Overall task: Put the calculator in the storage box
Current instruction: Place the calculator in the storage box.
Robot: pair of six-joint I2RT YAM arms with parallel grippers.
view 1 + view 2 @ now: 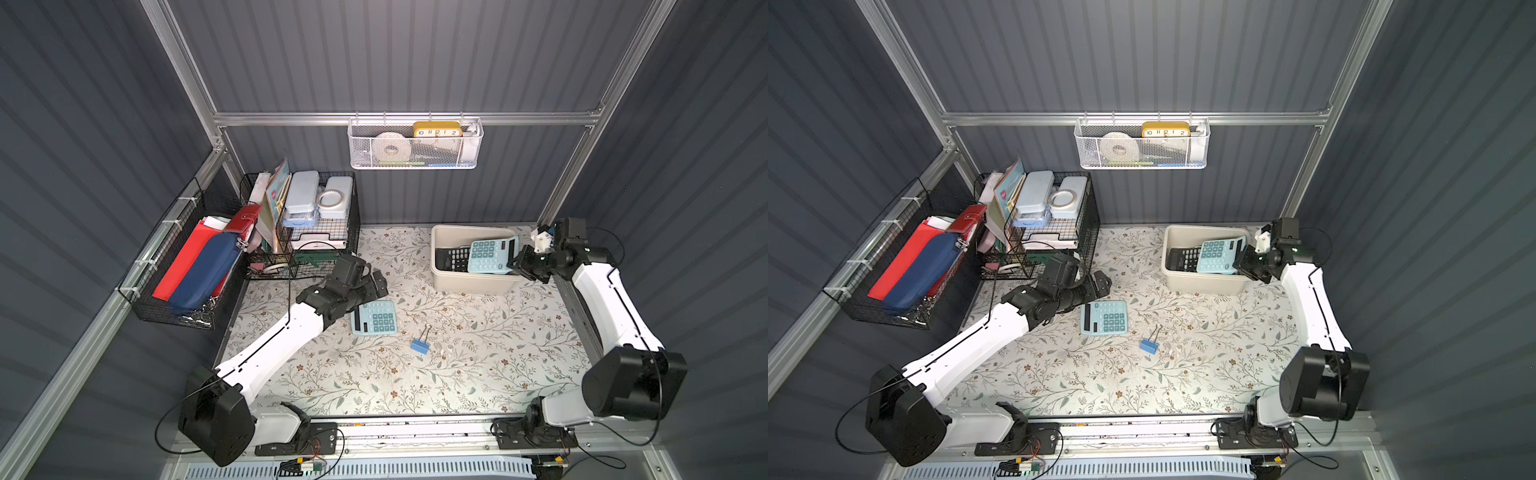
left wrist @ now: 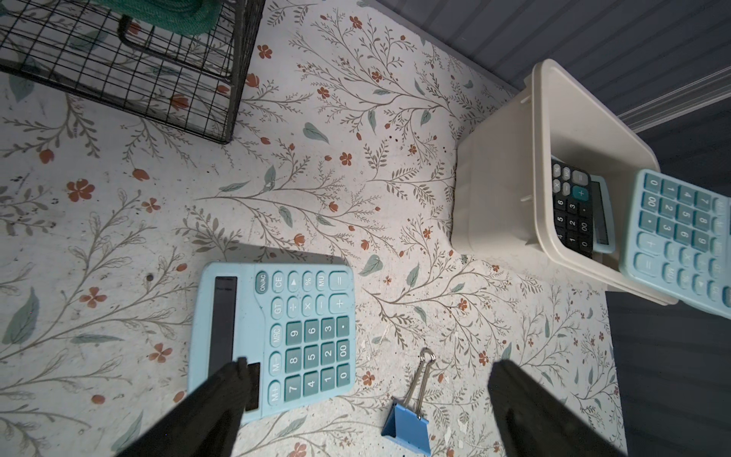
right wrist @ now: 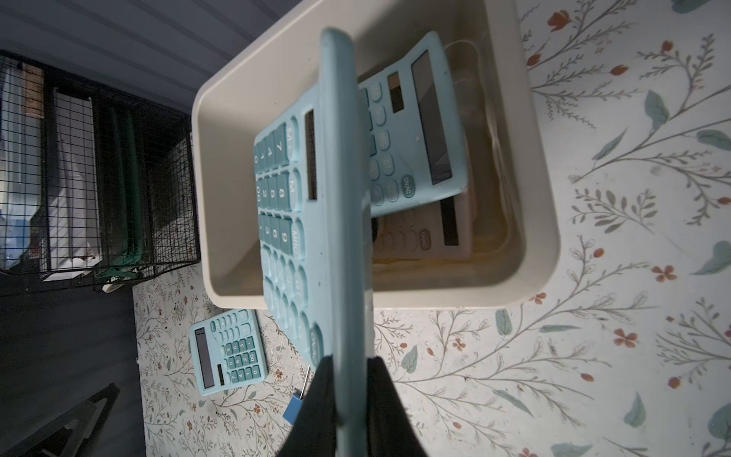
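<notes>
My right gripper [image 1: 519, 264] [image 3: 350, 358] is shut on the edge of a light blue calculator [image 1: 492, 255] [image 3: 340, 198], holding it tilted over the cream storage box [image 1: 469, 286] [image 3: 229, 198] at the back right. In the box lie a black calculator [image 1: 451, 259] [image 2: 573, 213], another blue one and a pale one. A second light blue calculator [image 1: 374, 318] [image 2: 277, 336] lies flat on the floral table. My left gripper [image 1: 380, 282] [image 2: 370, 362] hangs open just above it, one finger [image 2: 233, 380] over its display end, nothing between the jaws.
A blue binder clip [image 1: 420, 345] [image 2: 407, 423] lies right of the table calculator. Black wire baskets [image 1: 299, 232] full of stationery stand at the back left, another hangs on the left wall [image 1: 183, 270]. A white mesh basket [image 1: 415, 143] hangs on the rear rail.
</notes>
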